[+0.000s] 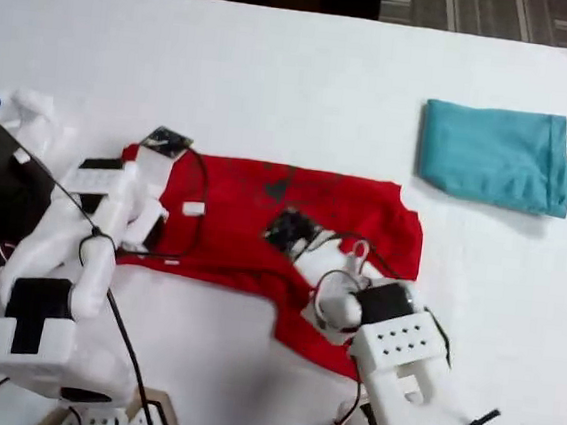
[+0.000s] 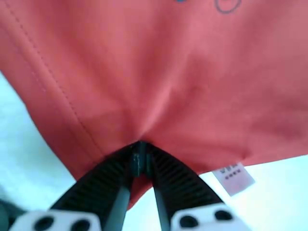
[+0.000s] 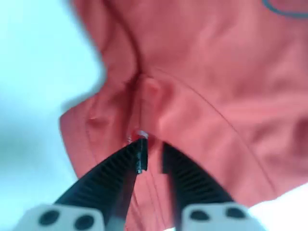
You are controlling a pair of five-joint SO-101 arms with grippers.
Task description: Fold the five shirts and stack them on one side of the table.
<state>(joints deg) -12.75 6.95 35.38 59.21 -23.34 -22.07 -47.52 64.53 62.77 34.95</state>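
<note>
Left wrist view: the left gripper (image 2: 140, 155) has its ribbed black fingers pressed together on a pinch of the red shirt (image 2: 183, 86), beside a stitched hem and a small white label (image 2: 233, 177). The right gripper (image 3: 151, 150) has its fingers drawn to a narrow gap on a puckered seam ridge at the shirt's near edge. The shirt lies rumpled mid-table, a thin soft knit with a dark print. A teal shirt (image 1: 495, 158), a neat folded rectangle, sits well apart at the far right of the white table (image 1: 278, 61). Both pinches look shallow, so I judge the slack cloth may slip free when lifted, or only one layer may rise and skew the fold
</note>
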